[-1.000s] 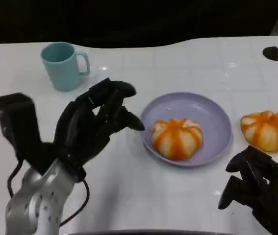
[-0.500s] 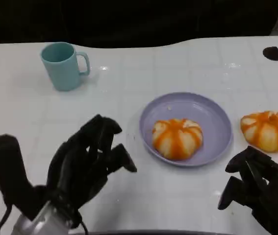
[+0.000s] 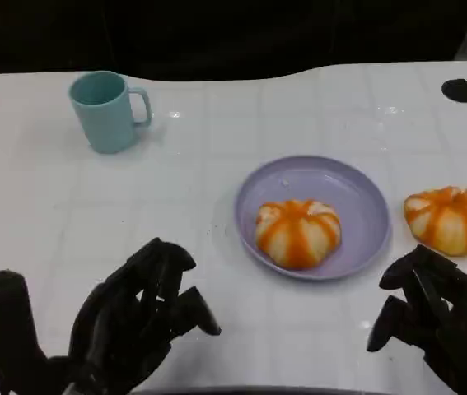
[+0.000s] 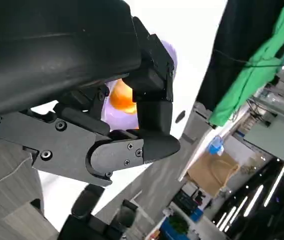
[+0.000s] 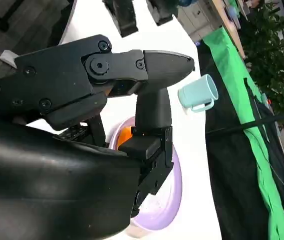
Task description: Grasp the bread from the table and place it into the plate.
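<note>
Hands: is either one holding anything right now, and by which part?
Nothing is held. The left hand and right hand hang over bare table with fingers apart. One bread lies in the plate; the other bread sits untouched beside it.

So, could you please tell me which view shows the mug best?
The head view: the mug stands whole and upright on the table, handle clear. The right wrist view shows it small beyond the right hand.

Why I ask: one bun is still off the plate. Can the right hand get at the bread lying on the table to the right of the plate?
Probably yes. The right hand is empty, and the bread on the table lies just beyond it, beside the plate, with bare table between them.
</note>
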`<state>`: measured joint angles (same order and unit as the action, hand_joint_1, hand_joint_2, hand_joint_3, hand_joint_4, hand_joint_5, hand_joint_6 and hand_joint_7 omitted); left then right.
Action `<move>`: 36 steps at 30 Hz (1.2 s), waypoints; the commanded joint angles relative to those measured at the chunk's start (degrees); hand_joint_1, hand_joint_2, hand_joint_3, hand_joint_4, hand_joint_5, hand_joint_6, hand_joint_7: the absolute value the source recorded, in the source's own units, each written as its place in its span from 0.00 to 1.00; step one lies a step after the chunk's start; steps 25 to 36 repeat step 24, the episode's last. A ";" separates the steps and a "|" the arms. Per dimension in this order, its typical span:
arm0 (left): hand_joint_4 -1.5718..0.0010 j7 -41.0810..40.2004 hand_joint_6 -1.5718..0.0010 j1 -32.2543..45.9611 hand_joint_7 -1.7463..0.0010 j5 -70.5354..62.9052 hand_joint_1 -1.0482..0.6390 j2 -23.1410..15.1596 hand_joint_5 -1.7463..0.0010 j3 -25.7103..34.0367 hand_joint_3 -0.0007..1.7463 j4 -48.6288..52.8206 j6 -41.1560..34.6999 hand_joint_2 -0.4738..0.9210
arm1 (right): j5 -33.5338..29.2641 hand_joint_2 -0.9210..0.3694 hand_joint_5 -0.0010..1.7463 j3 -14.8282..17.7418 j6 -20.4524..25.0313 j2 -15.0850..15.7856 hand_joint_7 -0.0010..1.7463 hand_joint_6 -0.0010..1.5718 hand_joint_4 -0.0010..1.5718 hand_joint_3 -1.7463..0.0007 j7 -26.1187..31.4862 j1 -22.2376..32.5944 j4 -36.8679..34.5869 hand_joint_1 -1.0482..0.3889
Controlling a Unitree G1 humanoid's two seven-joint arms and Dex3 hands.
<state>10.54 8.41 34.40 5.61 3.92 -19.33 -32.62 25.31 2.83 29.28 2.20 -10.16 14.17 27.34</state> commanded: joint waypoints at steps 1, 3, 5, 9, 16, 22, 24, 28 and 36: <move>0.49 0.53 0.67 0.29 0.00 0.25 0.30 -0.98 0.00 -0.14 0.32 -0.62 0.74 1.00 | 0.71 0.00 1.00 0.55 0.51 0.50 0.91 0.32 0.40 0.80 0.28 -0.09 0.68 0.41; 0.49 -0.08 0.67 0.81 0.00 0.84 0.30 -1.06 0.00 0.20 0.31 -1.21 -0.22 1.00 | 0.57 0.00 1.00 0.52 0.17 0.58 0.92 0.32 0.40 0.80 0.06 0.04 0.81 0.41; 0.49 -0.23 0.68 1.25 0.00 0.81 0.29 -1.46 0.00 0.19 0.31 -1.62 -0.69 1.00 | 0.89 0.00 1.00 0.66 -0.13 0.53 0.92 0.32 0.40 0.80 -0.37 0.13 0.63 0.41; 0.49 -0.03 0.67 1.42 0.00 0.59 0.29 -1.78 0.00 -0.06 0.29 -1.54 -0.48 1.00 | 0.78 0.00 1.00 0.69 -0.68 0.66 0.92 0.32 0.40 0.80 -0.89 0.23 0.26 0.41; 0.48 -0.30 0.67 0.84 0.00 0.28 0.29 -1.50 0.00 -0.06 0.30 -0.64 0.07 1.00 | 0.22 0.00 1.00 0.77 -1.61 0.82 0.92 0.32 0.41 0.80 -1.58 0.14 -0.72 0.40; 0.48 0.39 0.66 0.49 0.00 -0.19 0.29 -1.53 0.00 -0.26 0.30 0.34 1.14 1.00 | 0.12 0.00 1.00 0.95 -2.20 0.83 0.92 0.32 0.41 0.82 -1.93 0.05 -1.42 0.40; 0.48 0.88 0.66 0.42 0.00 -0.23 0.29 -1.64 0.00 -0.32 0.30 0.83 1.75 1.00 | 0.24 0.00 1.00 0.97 -2.78 0.86 0.92 0.32 0.41 0.81 -2.49 0.13 -1.77 0.39; 0.48 0.88 0.66 0.42 0.00 -0.23 0.29 -1.64 0.00 -0.32 0.30 0.83 1.75 1.00 | 0.24 0.00 1.00 0.97 -2.78 0.86 0.92 0.32 0.41 0.81 -2.49 0.13 -1.77 0.39; 0.48 0.88 0.66 0.42 0.00 -0.23 0.29 -1.64 0.00 -0.32 0.30 0.83 1.75 1.00 | 0.24 0.00 1.00 0.97 -2.78 0.86 0.92 0.32 0.41 0.81 -2.49 0.13 -1.77 0.39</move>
